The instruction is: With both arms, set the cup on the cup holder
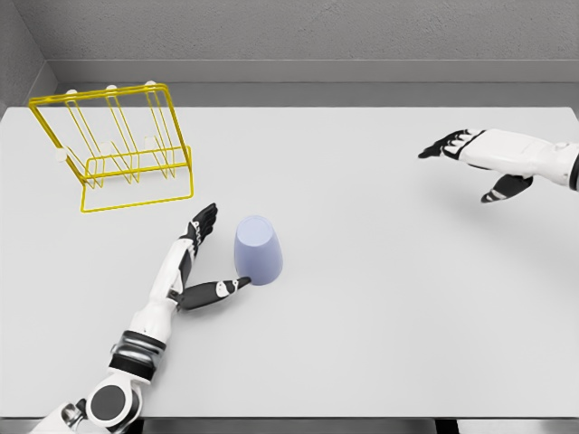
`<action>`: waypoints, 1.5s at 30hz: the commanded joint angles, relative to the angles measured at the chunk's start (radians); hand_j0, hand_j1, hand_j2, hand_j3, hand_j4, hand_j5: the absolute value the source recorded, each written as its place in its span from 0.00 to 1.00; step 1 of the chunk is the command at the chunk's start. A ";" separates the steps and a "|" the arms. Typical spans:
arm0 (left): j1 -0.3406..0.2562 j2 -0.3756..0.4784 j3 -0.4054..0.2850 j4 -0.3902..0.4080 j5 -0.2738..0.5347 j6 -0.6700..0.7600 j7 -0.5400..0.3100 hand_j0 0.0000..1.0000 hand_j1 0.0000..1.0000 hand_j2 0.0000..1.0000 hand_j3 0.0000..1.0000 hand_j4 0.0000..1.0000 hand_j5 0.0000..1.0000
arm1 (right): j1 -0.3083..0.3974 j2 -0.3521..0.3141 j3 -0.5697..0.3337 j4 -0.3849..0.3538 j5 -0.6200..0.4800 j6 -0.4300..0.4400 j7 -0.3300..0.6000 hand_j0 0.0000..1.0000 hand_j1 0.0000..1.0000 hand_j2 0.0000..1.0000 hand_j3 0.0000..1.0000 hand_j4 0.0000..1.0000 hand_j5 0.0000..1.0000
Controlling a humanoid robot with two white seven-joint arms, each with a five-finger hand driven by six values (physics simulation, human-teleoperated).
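Observation:
A pale lilac cup point(258, 250) stands upside down on the white table, left of the middle. My left hand point(213, 260) lies open just left of it, fingers stretched toward the far side and the thumb reaching under the cup's near edge, perhaps touching it. The yellow wire cup holder point(116, 148) with white-tipped pegs stands at the far left of the table. My right hand point(469, 163) hovers open over the table's far right, well away from the cup, fingers pointing left.
The white table point(380, 298) spans the whole view, with grey walls behind it. Its front edge runs along the bottom of the picture.

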 commanded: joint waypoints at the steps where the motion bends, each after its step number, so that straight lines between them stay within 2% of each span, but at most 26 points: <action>1: -0.002 -0.019 -0.001 -0.002 -0.001 0.003 -0.003 1.00 1.00 1.00 1.00 1.00 1.00 | -0.002 0.009 -0.004 0.010 -0.006 0.002 0.000 1.00 1.00 1.00 1.00 1.00 1.00; 19: -0.032 -0.048 -0.017 0.000 0.005 0.044 -0.005 1.00 1.00 1.00 1.00 1.00 1.00 | -0.002 0.032 -0.003 0.010 -0.006 0.002 0.000 1.00 1.00 1.00 1.00 1.00 1.00; 20: -0.032 -0.050 -0.040 0.000 0.006 0.044 0.000 1.00 1.00 1.00 1.00 1.00 1.00 | -0.002 0.032 -0.003 0.010 -0.006 0.002 0.001 1.00 1.00 1.00 1.00 1.00 1.00; 25: -0.035 -0.064 -0.044 0.000 0.008 0.044 0.001 1.00 1.00 1.00 1.00 1.00 1.00 | -0.002 0.036 -0.003 0.012 -0.006 0.002 0.001 1.00 1.00 1.00 1.00 1.00 1.00; 27: -0.054 -0.065 -0.058 0.000 0.013 0.046 0.001 1.00 1.00 1.00 1.00 1.00 1.00 | -0.002 0.036 -0.003 0.022 -0.006 0.002 0.001 1.00 1.00 1.00 1.00 1.00 1.00; 45: -0.087 -0.100 -0.061 0.032 0.014 0.087 -0.005 1.00 1.00 1.00 1.00 1.00 1.00 | -0.003 0.046 -0.003 0.033 -0.006 0.002 0.001 1.00 1.00 1.00 1.00 1.00 1.00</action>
